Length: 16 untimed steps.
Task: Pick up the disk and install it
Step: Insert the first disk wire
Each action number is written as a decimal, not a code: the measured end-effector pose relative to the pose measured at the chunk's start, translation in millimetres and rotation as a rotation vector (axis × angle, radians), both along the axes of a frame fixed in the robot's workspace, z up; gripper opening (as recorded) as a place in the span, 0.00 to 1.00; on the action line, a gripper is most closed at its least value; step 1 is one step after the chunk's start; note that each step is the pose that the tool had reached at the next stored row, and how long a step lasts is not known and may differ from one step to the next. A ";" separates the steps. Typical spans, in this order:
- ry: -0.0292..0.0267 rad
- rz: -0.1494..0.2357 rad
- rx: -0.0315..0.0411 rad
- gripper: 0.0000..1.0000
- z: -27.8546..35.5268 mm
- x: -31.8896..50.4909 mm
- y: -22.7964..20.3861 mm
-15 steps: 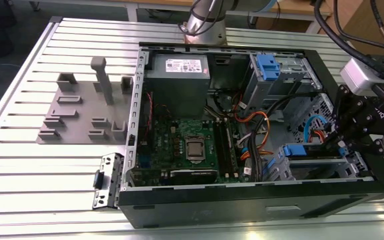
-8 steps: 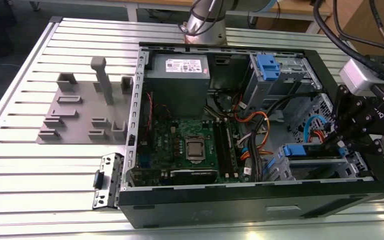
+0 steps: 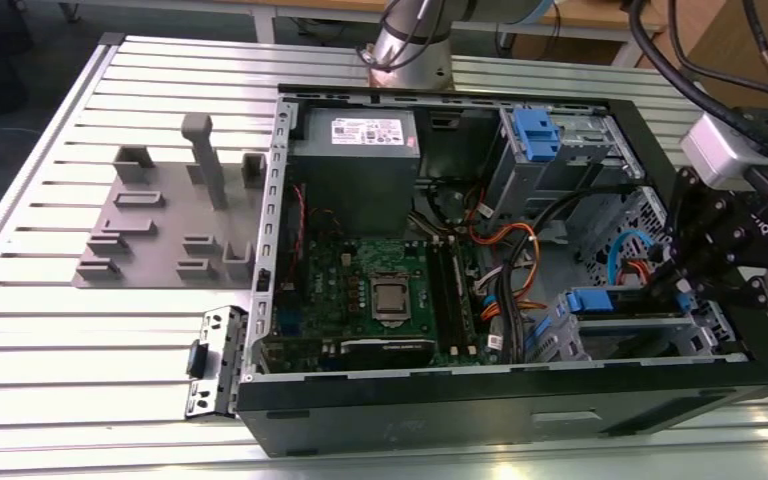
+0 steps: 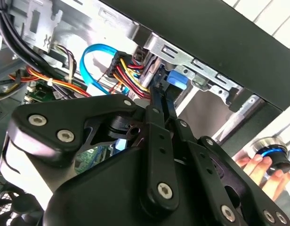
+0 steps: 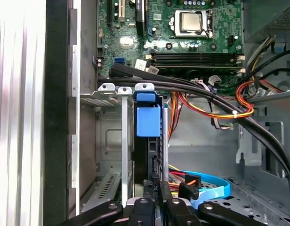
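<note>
Inside the open computer case [image 3: 491, 400], the disk [image 5: 149, 127] is sitting edge-on in the metal drive cage [image 5: 114, 141], beside the green motherboard [image 5: 182, 28], as the pincer [image 5: 154, 200] holds it in its black fingers [image 4: 160, 122].

An open black PC case [image 3: 491, 420] lies on a slatted metal table [image 3: 77, 340]. Inside, away from the gripper, a green motherboard [image 3: 371, 300] carries a silver CPU [image 3: 391, 297], with a grey power supply [image 3: 353, 160] beyond it. Orange and red cables [image 5: 215, 110] and a blue cable [image 5: 213, 188] run close by the gripper. A grey fixture [image 3: 157, 225] stands outside the case, far off.
</note>
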State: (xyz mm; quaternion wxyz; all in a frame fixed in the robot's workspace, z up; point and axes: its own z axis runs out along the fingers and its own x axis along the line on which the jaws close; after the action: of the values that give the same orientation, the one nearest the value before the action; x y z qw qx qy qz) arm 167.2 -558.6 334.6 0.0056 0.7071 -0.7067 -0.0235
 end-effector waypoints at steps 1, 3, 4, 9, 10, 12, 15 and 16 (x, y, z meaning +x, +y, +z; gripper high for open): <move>0.0000 0.000 0.0079 0.16 0.0 0.0 0.0; 0.0000 0.000 0.0190 0.16 -0.2 0.0 -0.3; 0.0000 0.000 0.0201 0.16 -0.2 0.0 -0.6; 0.0000 0.000 0.0202 0.16 -0.4 0.0 -4.2; 0.0000 0.000 0.0202 0.16 -0.4 0.0 -5.0; 0.0000 0.000 0.0202 0.16 -0.4 0.0 -6.4; 0.0000 0.000 0.0208 0.16 -1.0 0.0 -7.3; 0.0000 0.000 0.0212 0.16 -1.3 0.0 -7.4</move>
State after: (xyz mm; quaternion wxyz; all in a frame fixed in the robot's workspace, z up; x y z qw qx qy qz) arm 167.2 -566.0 333.3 -0.0019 0.7071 -0.7064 -0.0310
